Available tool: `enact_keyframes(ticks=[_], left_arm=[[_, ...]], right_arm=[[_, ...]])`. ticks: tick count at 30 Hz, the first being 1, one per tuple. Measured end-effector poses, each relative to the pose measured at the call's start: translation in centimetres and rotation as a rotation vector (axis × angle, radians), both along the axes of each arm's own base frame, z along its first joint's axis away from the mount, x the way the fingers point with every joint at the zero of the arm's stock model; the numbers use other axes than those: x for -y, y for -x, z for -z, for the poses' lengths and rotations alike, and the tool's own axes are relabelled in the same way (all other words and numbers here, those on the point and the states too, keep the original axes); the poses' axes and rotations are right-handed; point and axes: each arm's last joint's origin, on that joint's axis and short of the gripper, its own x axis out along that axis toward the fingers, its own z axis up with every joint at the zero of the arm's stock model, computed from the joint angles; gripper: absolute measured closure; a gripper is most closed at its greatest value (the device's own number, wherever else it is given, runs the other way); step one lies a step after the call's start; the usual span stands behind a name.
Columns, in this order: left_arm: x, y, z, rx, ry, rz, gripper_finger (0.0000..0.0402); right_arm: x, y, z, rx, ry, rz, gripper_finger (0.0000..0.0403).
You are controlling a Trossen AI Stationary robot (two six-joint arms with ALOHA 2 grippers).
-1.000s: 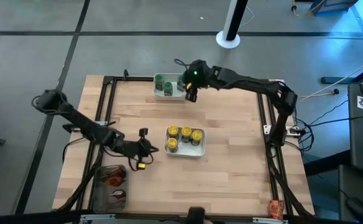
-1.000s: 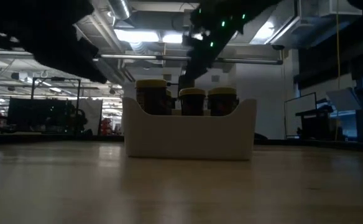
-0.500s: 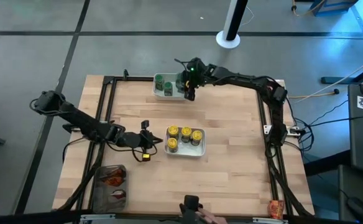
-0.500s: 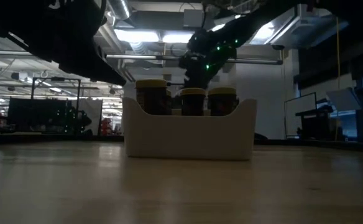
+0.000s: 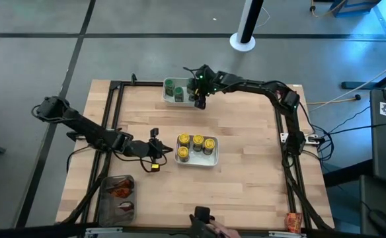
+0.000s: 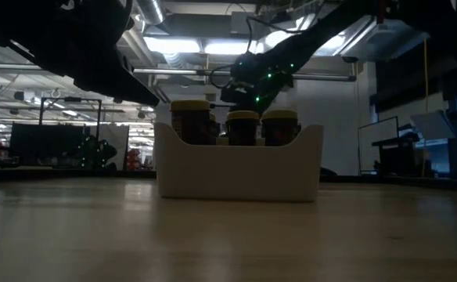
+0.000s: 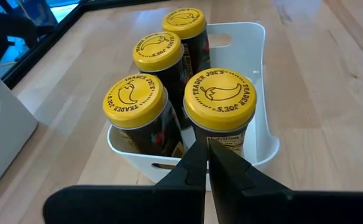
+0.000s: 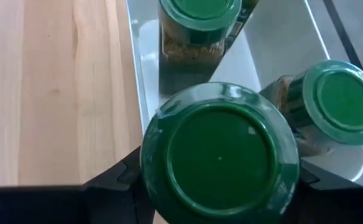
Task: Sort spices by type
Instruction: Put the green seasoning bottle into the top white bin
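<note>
Wooden desk [image 5: 239, 145] fills the high view. A white bowl [image 5: 212, 160] near its middle holds four yellow-capped jars [image 5: 197, 141], and a second white bowl [image 5: 170, 100] at the far edge holds green-capped jars [image 5: 170, 84]. The right gripper [image 5: 200, 96] is at that far bowl's right end, clamped on a green-capped jar [image 5: 194, 90]. The left gripper [image 5: 165, 153] lies just left of the middle bowl, jaws pressed together and holding nothing. A clear tray [image 5: 107, 205] at the near left corner carries brown-orange packets [image 5: 119, 191].

At desk level in the low view, the middle bowl [image 6: 239, 168] stands on the desk [image 6: 228, 235] with yellow caps [image 6: 243, 117] showing above its rim; the right arm [image 6: 291, 55] reaches across behind it.

From the left wrist view, the closed fingers [image 7: 194, 168] point at the bowl [image 7: 256, 81], just short of its wall, with four yellow jars [image 7: 220, 95] upright inside.

From the right wrist view, the held jar's green cap [image 8: 219, 155] sits between the fingers [image 8: 113, 177], over the bowl [image 8: 145, 81], where two more green-capped jars [image 8: 340, 102] stand.
</note>
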Motion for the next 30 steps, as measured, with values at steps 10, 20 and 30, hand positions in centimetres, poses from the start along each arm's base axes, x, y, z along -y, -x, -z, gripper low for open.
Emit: enact_keyframes(ticks=[10, 20, 30], left_arm=[[0.0, 0.0, 0.0, 0.000, 0.000, 0.000, 0.0399], [0.0, 0.0, 0.0, 0.000, 0.000, 0.000, 0.0399], [0.0, 0.0, 0.0, -0.001, 0.000, 0.000, 0.0399]], right_arm=[[0.2, -0.4, 1.7, -0.023, -0.030, 0.019, 0.0196], [0.3, -0.5, 1.9, -0.032, -0.009, 0.037, 0.0160], [0.3, -0.3, 1.7, -0.045, 0.005, 0.062, 0.0111]])
